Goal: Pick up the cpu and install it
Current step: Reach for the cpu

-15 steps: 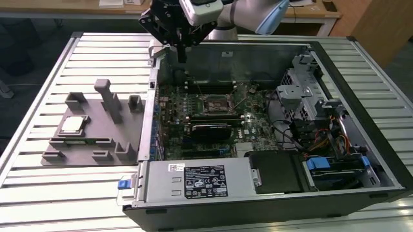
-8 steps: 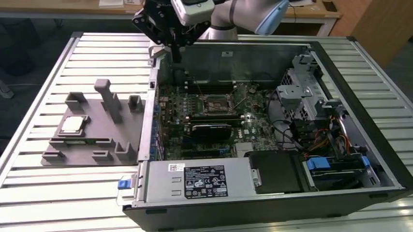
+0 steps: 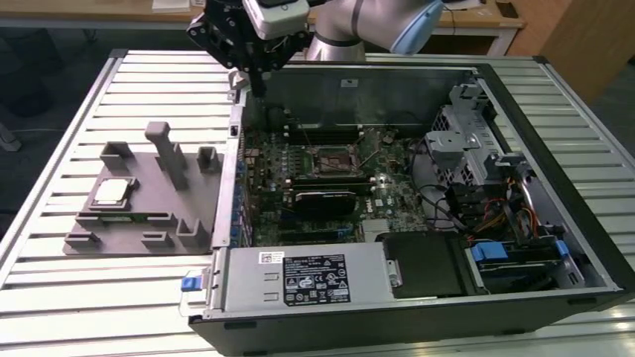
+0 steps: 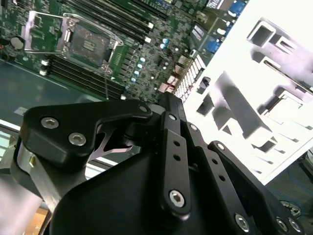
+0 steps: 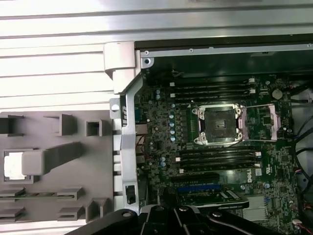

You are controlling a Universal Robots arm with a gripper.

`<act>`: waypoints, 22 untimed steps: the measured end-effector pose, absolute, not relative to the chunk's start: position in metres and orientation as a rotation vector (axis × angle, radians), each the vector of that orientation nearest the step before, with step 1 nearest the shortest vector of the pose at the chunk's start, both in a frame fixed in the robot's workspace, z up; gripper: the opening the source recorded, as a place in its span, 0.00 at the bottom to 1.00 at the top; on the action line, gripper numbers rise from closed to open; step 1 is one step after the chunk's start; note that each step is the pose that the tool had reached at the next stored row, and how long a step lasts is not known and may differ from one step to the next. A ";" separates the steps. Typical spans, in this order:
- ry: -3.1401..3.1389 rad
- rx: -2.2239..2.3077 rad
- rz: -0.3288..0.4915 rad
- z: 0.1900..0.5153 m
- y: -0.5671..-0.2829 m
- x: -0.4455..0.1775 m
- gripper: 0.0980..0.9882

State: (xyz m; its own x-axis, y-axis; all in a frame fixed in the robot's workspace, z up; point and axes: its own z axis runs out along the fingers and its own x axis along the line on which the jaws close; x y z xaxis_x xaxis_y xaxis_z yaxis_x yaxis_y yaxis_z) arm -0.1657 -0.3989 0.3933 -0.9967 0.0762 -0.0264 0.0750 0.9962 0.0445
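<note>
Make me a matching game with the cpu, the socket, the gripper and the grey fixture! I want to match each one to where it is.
1 cpu
2 socket
3 gripper
4 fixture

A on the motherboard
B on the table, beside the case
C up over the case's corner
D lying on the fixture

Pairs: 1-D, 2-A, 3-C, 4-B

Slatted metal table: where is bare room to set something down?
The slatted metal table is bare between the grey plastic fixture and its near edge, and again behind the fixture. Crowded: inside the open black computer case, and on the fixture, where the silver square cpu sits.
</note>
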 end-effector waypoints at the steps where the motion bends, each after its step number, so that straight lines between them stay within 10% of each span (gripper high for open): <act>1: 3.110 0.118 0.068 0.393 -0.399 -0.168 0.01; 22: 3.105 0.117 0.068 0.393 -0.399 -0.212 0.01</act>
State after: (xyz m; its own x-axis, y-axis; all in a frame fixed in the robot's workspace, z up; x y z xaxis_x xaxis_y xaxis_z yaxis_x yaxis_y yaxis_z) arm -0.2116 -0.3989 0.3933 -0.9966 0.0762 -0.0321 0.0747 0.9962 0.0449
